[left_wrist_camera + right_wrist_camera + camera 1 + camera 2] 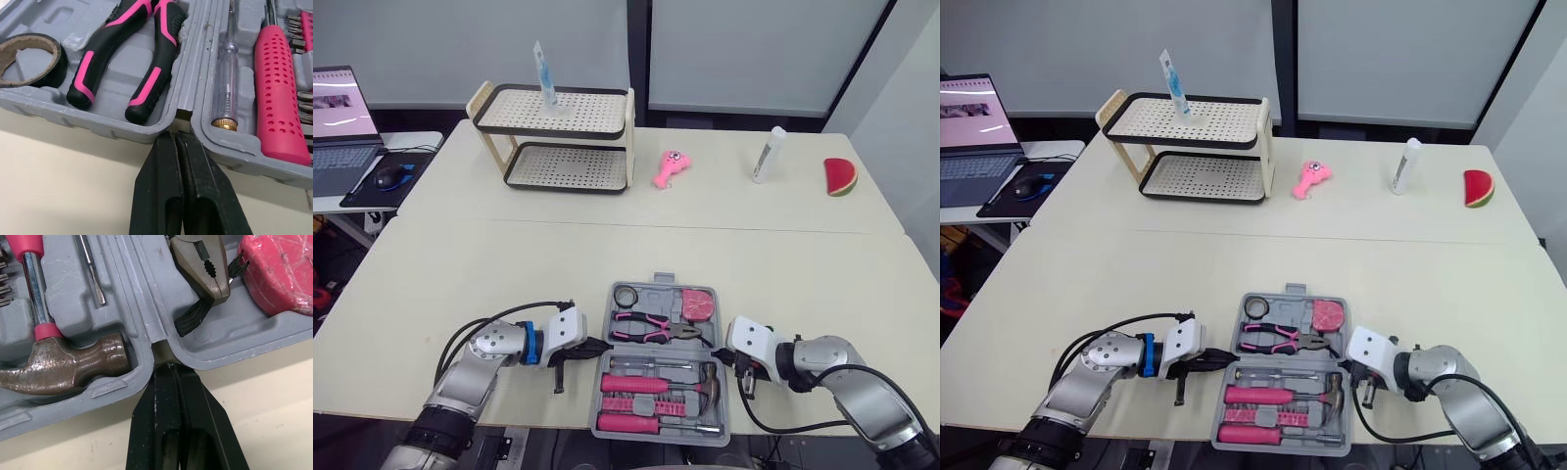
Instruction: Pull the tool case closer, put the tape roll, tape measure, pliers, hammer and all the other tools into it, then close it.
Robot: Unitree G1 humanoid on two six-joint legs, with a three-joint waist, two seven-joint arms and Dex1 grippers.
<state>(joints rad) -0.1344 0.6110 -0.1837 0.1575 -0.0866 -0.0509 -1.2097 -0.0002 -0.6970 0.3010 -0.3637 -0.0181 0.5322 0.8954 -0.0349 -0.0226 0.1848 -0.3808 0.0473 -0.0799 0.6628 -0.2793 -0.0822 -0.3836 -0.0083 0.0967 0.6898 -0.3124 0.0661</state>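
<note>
Tools fill open tool case; left gripper at 9 o'clock, right gripper at 3, fingers pressed together; closing remains

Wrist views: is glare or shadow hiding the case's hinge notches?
Right wrist view: soft sheen on the hammer and tape measure; hinge notch of the tool case shaded yet readable at the right gripper. Left wrist view: glint on the tester screwdriver; notch dim beside the left gripper.
</note>
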